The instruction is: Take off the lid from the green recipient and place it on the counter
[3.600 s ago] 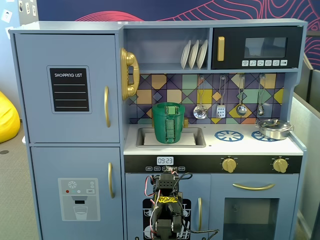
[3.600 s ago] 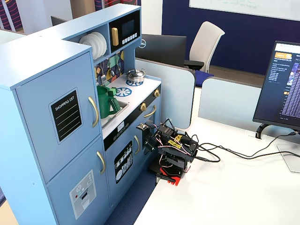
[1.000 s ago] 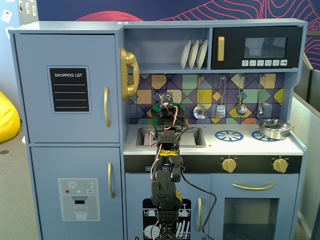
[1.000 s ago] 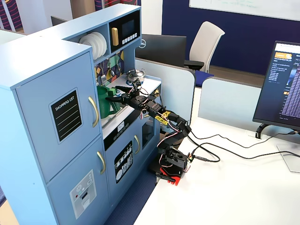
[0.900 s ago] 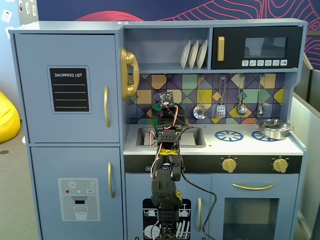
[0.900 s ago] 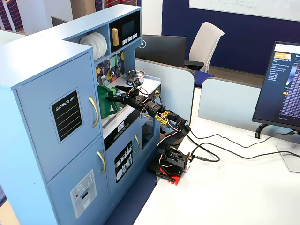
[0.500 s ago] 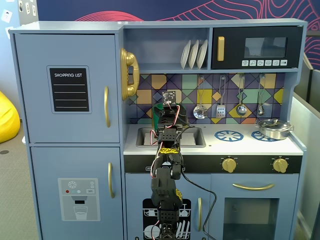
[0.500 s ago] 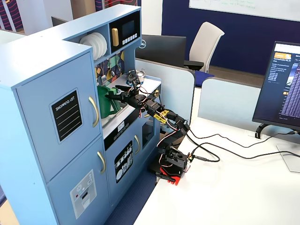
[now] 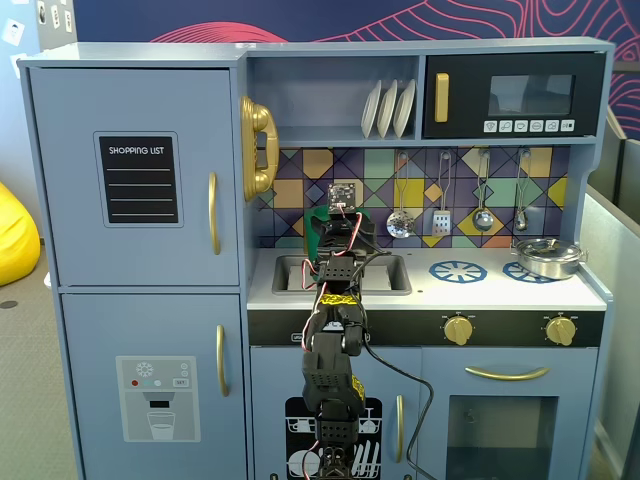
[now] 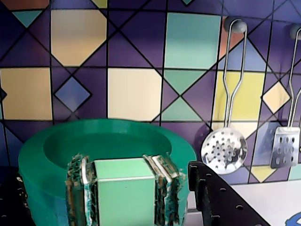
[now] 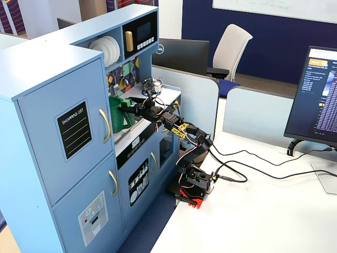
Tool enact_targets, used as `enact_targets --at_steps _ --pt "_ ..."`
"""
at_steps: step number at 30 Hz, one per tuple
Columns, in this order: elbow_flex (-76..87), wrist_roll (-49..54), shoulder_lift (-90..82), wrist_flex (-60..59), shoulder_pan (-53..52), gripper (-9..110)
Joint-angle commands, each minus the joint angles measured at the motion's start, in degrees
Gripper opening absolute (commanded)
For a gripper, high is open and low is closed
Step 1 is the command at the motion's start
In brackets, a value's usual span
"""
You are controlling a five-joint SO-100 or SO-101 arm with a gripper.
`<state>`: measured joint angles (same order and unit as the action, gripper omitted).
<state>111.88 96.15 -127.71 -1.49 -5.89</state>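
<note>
The gripper (image 10: 123, 188) is clamped on the knob of the lid (image 10: 108, 146), which sits directly beneath it, seemingly on the green recipient (image 11: 117, 115). Lifting and placing on the counter (image 9: 430, 290) remain.

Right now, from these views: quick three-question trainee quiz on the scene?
1. True or false: the gripper pads flank the blocky knob of the flat round green plastic lid.
2. In a fixed view, the small silver metal pan sits: A) in the sink, B) on the white counter, C) in the microwave.
3. Fill in: the perforated steel skimmer hangs against the tiled ___.
Key: 1 true; 2 B; 3 backsplash.
</note>
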Motion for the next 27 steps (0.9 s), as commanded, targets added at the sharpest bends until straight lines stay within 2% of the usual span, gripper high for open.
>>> enact_targets --at_steps 1,9,13,16,27 --pt "-3.7 -1.1 0.5 -0.3 -0.1 38" --pt "-4.7 -1.4 1.8 -1.1 -0.4 33" --pt "-4.6 -1.1 1.8 -0.8 -0.2 17" --pt "-3.6 1.2 1.2 -0.5 0.4 0" --pt "-2.3 0.4 0.1 4.4 0.7 0"
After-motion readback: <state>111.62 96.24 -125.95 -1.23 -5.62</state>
